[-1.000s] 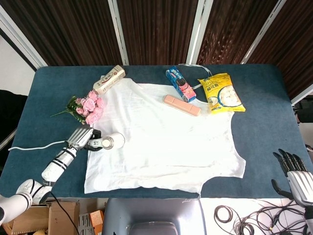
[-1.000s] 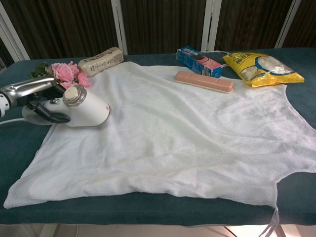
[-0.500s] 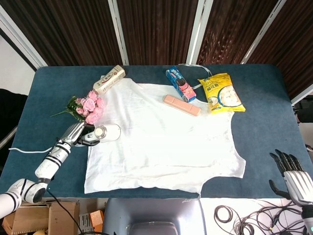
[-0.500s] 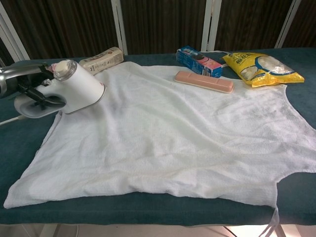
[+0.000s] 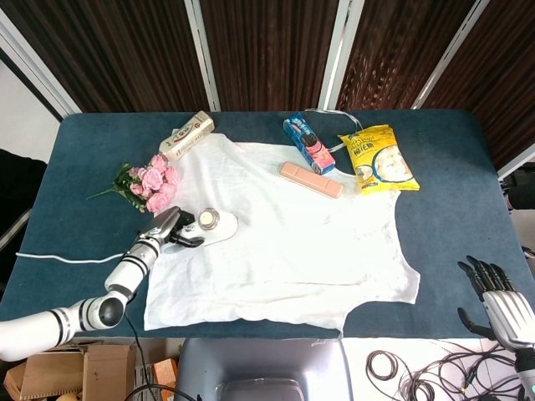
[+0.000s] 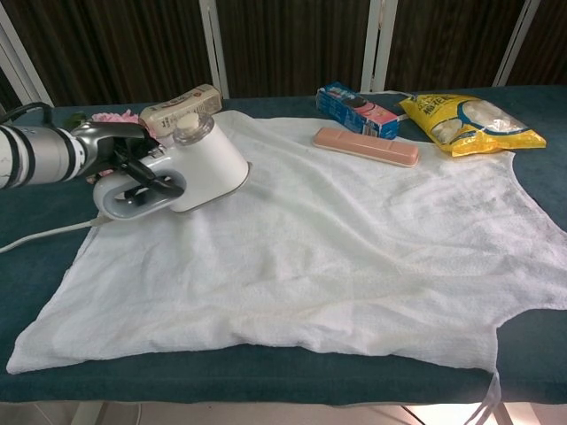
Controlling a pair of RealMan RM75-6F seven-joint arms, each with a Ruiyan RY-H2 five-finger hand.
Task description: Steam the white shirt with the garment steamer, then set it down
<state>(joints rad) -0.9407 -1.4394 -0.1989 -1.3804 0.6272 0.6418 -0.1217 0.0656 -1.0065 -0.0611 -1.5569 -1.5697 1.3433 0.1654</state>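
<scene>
- left hand grips the smooth white garment steamer
- crinkled white shirt lies flat on the blue felt table
- right hand has its fingers spread; it holds nothing

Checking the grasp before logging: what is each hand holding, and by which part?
The left hand grips the garment steamer by its handle; the right hand holds nothing.

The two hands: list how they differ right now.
The left hand grips the garment steamer by its handle; the right hand holds nothing, fingers spread. The left hand is over the white shirt near its left edge; the right hand hangs off the table's front right corner, clear of the shirt. The left hand shows in both views, the right only in the head view.
</scene>
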